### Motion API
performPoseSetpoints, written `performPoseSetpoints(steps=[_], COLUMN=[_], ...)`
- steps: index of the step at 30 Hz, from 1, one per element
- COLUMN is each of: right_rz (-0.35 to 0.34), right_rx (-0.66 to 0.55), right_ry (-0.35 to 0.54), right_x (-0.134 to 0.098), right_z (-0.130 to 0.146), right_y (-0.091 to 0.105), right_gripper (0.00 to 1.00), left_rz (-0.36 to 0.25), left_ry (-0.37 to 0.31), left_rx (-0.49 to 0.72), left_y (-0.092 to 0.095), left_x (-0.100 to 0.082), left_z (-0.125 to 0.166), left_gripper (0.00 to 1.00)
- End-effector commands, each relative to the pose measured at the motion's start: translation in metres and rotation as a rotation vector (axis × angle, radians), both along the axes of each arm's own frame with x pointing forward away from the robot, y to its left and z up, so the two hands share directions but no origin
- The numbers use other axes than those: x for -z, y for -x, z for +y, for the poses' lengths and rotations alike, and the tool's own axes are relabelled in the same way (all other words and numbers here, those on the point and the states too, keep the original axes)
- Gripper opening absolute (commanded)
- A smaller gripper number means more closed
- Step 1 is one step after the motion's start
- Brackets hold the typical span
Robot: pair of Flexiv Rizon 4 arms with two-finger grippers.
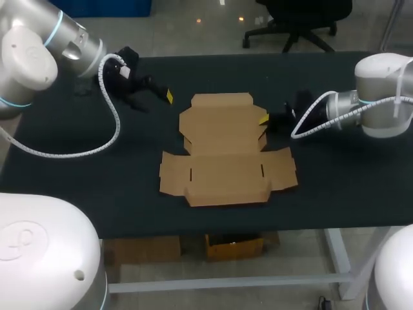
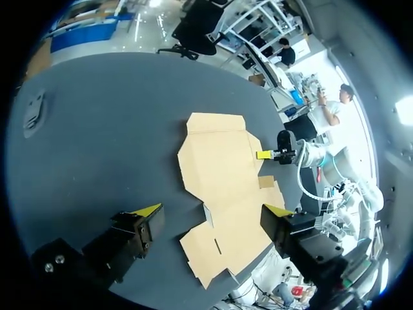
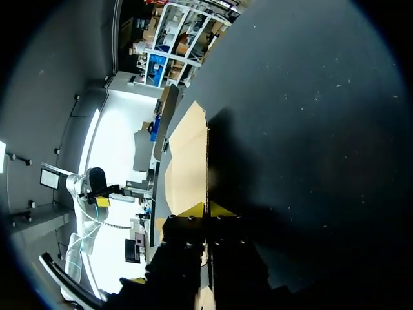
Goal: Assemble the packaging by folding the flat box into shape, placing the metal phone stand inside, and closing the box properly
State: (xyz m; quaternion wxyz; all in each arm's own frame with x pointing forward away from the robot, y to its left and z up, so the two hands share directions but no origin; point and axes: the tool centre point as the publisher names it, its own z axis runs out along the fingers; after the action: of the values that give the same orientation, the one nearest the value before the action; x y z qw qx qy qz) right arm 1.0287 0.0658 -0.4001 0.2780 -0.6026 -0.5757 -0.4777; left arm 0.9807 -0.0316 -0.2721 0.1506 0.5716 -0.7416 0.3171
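Observation:
The flat brown cardboard box [image 1: 226, 148] lies unfolded at the middle of the table, also seen ahead of the left gripper [image 2: 219, 174]. My right gripper [image 1: 264, 120] is at the box's right side flap. In the right wrist view its yellow tips [image 3: 206, 209] are pressed together on the thin flap edge [image 3: 193, 148]. My left gripper [image 1: 162, 94] hovers off the box's back left corner, its fingers wide open [image 2: 215, 210] with nothing between them. A small grey metal piece [image 2: 33, 113], apparently the phone stand, lies far off toward the table's back left.
The dark table [image 1: 348, 187] extends well past the box on every side but the front. Its front edge runs close below the box's front flaps.

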Motion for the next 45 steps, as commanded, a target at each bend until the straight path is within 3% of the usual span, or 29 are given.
performPoseSetpoints(steps=[1,10,27,45], right_rz=[-0.026,-0.097,-0.24,-0.36], right_rx=[-0.005,-0.019,-0.068,-0.096], right_ry=[-0.026,-0.059,-0.134,-0.18], right_x=[-0.002,-0.016,-0.049,-0.079], right_z=[-0.003,-0.005,-0.006,-0.004], right_y=[0.002,0.007,0.016,0.024], right_gripper=[0.0,0.0,0.0,0.0], left_rz=[-0.007,-0.055,-0.224,-0.335], left_ry=[0.013,0.048,0.093,0.214], left_rx=[0.009,0.062,0.124,0.208], left_y=[-0.002,-0.003,-0.017,-0.022], left_x=[0.004,0.009,0.027,0.035], left_z=[0.001,-0.002,-0.011,-0.032], left_gripper=[1.0,1.0,1.0,1.0])
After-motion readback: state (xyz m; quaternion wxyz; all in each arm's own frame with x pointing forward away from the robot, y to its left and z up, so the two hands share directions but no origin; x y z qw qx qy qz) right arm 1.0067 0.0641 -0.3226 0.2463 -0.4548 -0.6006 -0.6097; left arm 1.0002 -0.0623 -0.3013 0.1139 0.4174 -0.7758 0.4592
